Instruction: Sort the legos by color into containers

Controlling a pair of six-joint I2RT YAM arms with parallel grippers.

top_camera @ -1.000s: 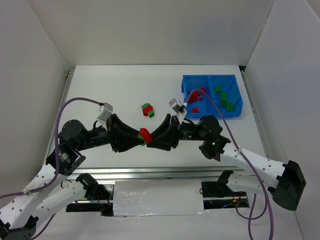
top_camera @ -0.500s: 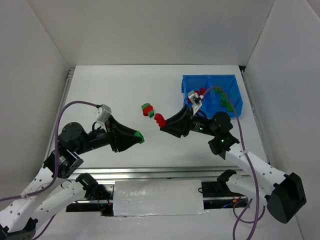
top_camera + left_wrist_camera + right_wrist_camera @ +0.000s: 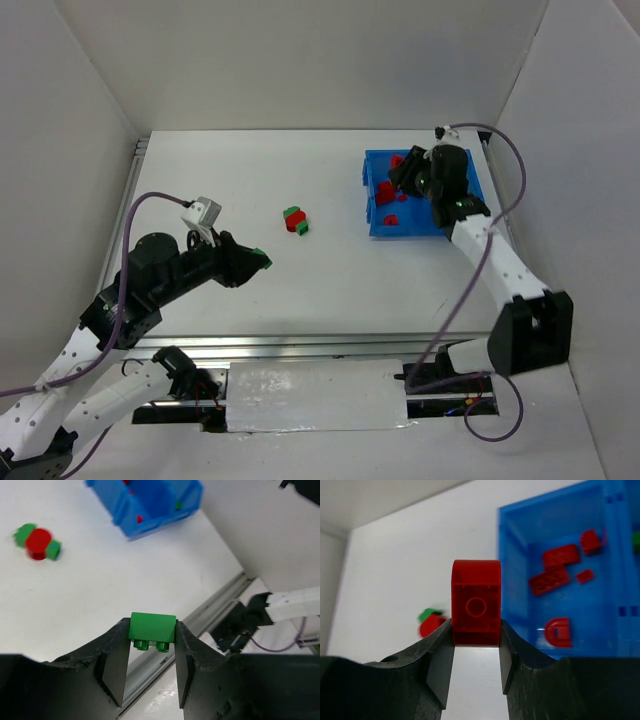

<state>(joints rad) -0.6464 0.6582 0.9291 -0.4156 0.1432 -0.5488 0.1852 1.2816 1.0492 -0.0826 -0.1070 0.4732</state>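
2 bricks are off the table, 1 in each gripper. The left gripper point(image 3: 256, 263) is clenched on a green brick point(image 3: 152, 627), a small block pinched at the very fingertips with 2 round studs facing the wrist camera. Ahead of this gripper and to its left, well apart, a loose clump of red and green bricks point(image 3: 295, 221) lies on the white table point(image 3: 230, 170). Farther ahead sits the blue bin point(image 3: 150, 522). Under the gripper runs the metal rail point(image 3: 215, 605) at the table's near edge.

The right gripper point(image 3: 476, 626) grasps a red brick point(image 3: 476, 600) with a rounded top and a round socket in its face. It hangs above the bin, over the compartment that holds red pieces point(image 3: 555, 572). Those are several flat studded ones and 1 small arch point(image 3: 558, 632), all below and to the gripper's right. Past the divider, farther right, a bit of green point(image 3: 636, 540) shows in the other compartment. The clump on the table lies to this gripper's left, blurred.
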